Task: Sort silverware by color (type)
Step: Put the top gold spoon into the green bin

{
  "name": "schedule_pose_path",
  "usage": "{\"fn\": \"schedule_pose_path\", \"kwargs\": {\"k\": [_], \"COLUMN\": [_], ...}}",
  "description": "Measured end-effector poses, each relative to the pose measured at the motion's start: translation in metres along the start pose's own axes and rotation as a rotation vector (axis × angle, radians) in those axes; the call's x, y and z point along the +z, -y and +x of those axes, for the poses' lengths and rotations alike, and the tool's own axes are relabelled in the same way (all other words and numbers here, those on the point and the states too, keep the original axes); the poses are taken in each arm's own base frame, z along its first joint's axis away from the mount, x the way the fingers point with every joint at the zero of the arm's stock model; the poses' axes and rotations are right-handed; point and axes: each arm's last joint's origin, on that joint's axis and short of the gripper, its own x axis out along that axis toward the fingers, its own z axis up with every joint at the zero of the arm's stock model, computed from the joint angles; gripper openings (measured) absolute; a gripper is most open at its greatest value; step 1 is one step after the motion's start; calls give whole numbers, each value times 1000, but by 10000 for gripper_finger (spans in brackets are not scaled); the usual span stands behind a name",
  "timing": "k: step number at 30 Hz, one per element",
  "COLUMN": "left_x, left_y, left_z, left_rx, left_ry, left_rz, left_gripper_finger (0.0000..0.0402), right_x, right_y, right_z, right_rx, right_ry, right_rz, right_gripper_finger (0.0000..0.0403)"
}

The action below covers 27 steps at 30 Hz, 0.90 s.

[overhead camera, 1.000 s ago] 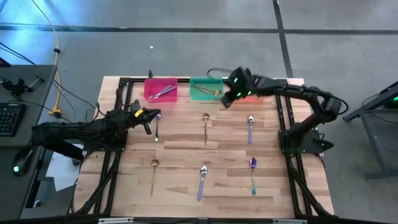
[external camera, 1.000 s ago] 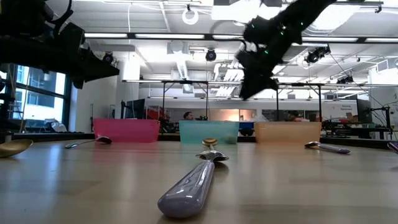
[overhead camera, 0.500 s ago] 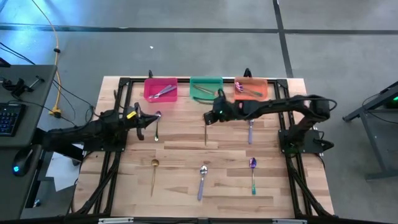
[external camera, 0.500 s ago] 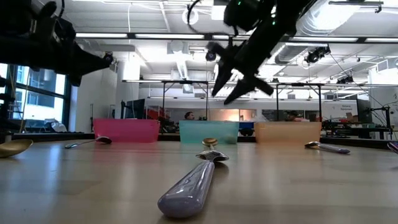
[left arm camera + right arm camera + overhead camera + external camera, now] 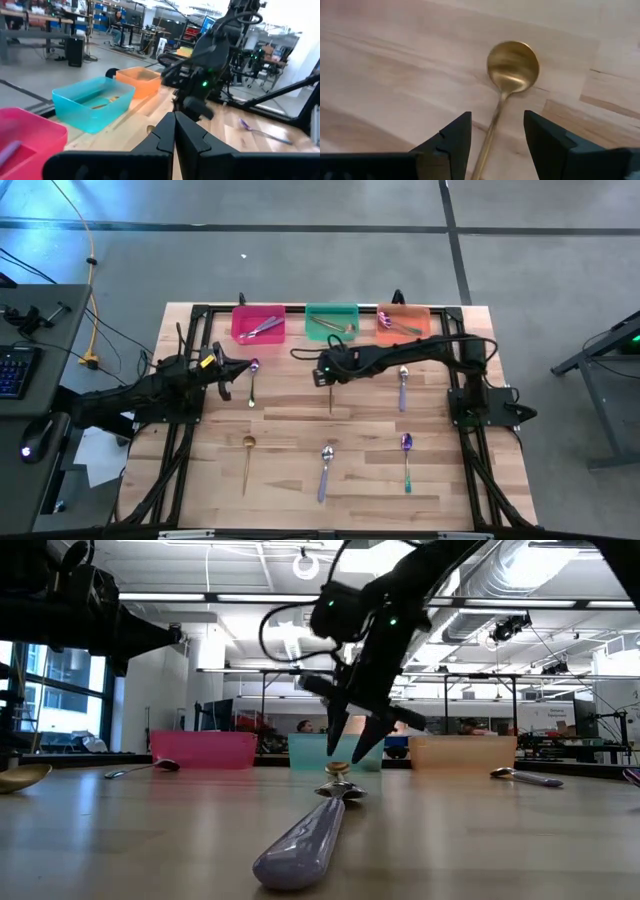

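Swinging away from the bins over the last second, our right tool [image 5: 327, 371] now hangs low over a slim gold metal spoon [image 5: 331, 387] near the middle of the wooden plank surface [image 5: 290, 415]. We read its fingers as spread apart, with the spoon's round matte bowl just ahead of the tips and the thin neck running in between them. No contact yet, as far as we can tell.

Our left tool [image 5: 228, 373] waits on its own side with its fingers pressed together, holding nothing; a small iridescent purple-and-green spoon [image 5: 253, 381] lies just beside its tip.

Progress looks partial to us. The translucent pink plastic bin [image 5: 258, 323] holds silver-lavender spoons, the teal-green bin [image 5: 331, 321] has gold in it, and the orange bin [image 5: 403, 322] holds purple ones; we can't count any of them exactly. Six spoons lie loose. Besides the two above, a silver-lavender spoon [image 5: 402, 386] lies beyond the right tool on its own arm's side. Farther from the bins sit a second gold spoon [image 5: 247, 461], a pale lavender one [image 5: 324, 471], and another iridescent purple spoon with a teal handle [image 5: 406, 460].

All the spoons are thin, smooth, hard metal with small oval bowls and narrow handles lying nearly flat on the boards. We'd judge there's little to pinch, so a squeeze across the neck seems the sensible grip. The bins are shallow, open-topped and smooth-walled.
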Motion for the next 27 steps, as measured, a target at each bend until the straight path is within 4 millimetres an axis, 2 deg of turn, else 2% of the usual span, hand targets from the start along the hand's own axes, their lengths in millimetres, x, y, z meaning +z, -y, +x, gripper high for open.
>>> {"fn": "schedule_pose_path", "kwargs": {"k": [6, 11, 18, 24, 27], "left_x": [0, 0, 0, 0, 0], "left_y": [0, 0, 0, 0, 0], "left_z": [0, 0, 0, 0, 0], "left_rx": [1, 1, 2, 3, 2], "left_ry": [-1, -3, -4, -4, -4], "left_rz": [-89, -81, -81, -81, -81], "left_gripper_finger": [0, 0, 0, 0, 0], "right_x": [2, 8, 22, 42, 59], "right_y": [-8, -6, 4, -1, -10], "right_z": [23, 34, 37, 29, 20], "right_rx": [-63, -87, -57, -48, -19], "right_ry": [-49, -80, -155, -201, -142], "right_rz": [-14, -17, -29, -74, -94], "right_gripper_finger": [158, 113, 14, 10, 2]}}
